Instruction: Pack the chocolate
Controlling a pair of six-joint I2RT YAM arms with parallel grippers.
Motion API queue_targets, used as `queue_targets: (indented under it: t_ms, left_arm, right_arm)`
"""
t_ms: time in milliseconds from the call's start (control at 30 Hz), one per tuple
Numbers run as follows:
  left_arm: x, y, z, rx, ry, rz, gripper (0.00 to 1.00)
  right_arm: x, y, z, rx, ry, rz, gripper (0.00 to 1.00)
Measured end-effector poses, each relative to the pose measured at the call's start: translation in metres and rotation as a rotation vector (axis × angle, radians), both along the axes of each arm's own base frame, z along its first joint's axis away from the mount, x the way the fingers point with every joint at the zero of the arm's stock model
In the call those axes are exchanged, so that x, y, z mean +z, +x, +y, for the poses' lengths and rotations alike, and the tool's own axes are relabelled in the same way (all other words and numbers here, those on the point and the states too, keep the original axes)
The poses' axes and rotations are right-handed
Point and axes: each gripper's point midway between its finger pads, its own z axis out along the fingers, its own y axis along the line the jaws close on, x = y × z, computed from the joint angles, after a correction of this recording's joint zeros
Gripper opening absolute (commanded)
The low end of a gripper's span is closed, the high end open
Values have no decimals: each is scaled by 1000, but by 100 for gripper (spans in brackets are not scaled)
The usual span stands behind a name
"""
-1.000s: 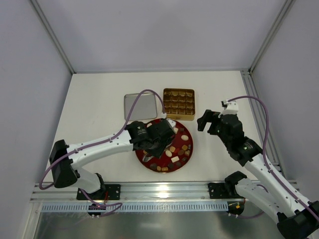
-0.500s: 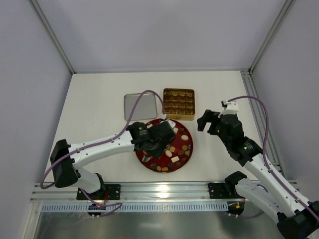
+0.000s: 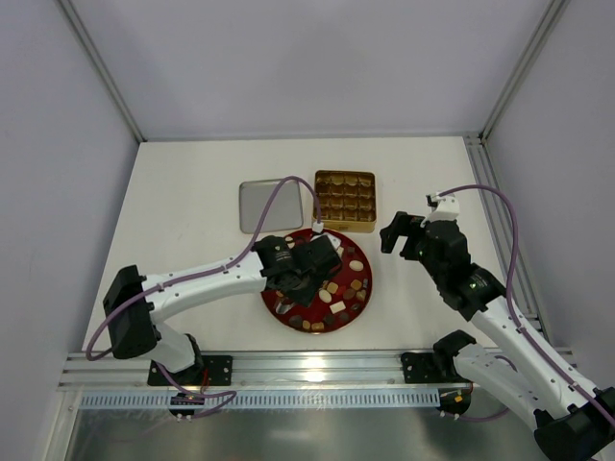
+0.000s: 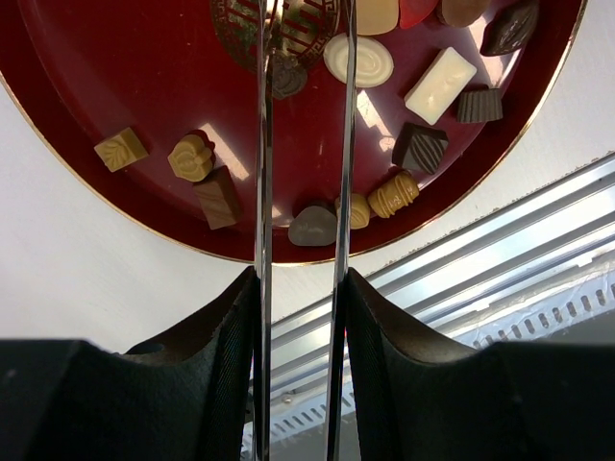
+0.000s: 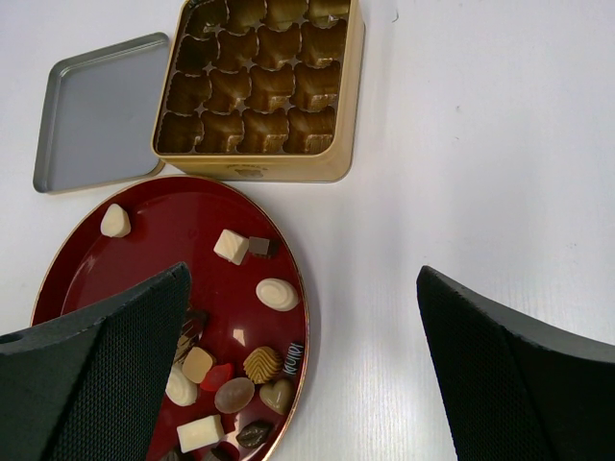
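A grey metal lid (image 5: 96, 110), square with rounded corners and a shallow rim, lies on the white desk (image 3: 183, 192) midway back, just beside the tin. Toward the front edge sits a glossy round red plate (image 4: 115, 58) with a thin gold rim and a gold emblem. The chocolate (image 4: 357, 60) is scattered on it in cream, caramel and dark pieces, some ridged, heart-shaped or square. The left jaws, two thin steel blades, hang over the plate with a narrow gap between them. Their tips are out of sight, so whether they grip anything cannot be told. The gold tin (image 5: 255, 171) holds a four-by-four grid of moulded cells, and the mark on its front wall is unreadable. The right jaws gape wide, holding nothing, over the desk right of the plate.
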Motion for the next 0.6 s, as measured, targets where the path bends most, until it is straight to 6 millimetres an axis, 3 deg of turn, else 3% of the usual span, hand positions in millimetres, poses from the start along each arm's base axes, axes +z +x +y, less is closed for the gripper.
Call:
queue_targets:
  t_ms: [600]
  left_arm:
    - [-10,4,-7,-3,24,5,38]
  right_arm:
    - [-3,-1,-1,-4,-5,6,100]
